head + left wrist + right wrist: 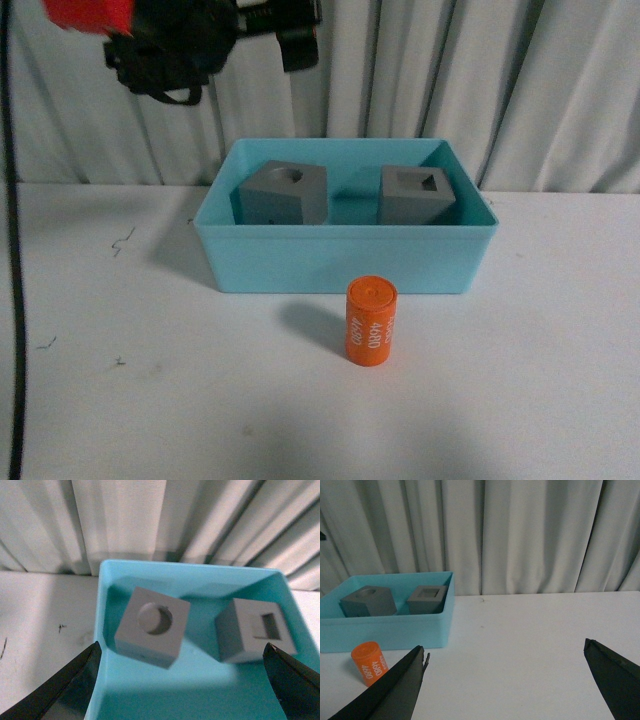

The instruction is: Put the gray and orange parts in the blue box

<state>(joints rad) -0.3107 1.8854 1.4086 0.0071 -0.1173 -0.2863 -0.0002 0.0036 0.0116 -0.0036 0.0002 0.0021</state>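
Observation:
The blue box (345,265) stands on the white table. Inside it lie two gray cubes: the one with a round recess (283,194) on the left, tilted, and the one with a square recess (417,195) on the right. The orange cylinder (371,321) with white digits stands upright on the table just in front of the box. My left gripper (182,665) is open and empty, high above the box, over the round-recess cube (153,626) and the square-recess cube (255,630). My right gripper (505,665) is open and empty over bare table, to the right of the box (390,627) and the cylinder (369,662).
A white curtain (450,80) hangs behind the table. The left arm's black and red body (170,35) shows at the top left of the front view. A black cable (12,250) runs down the left edge.

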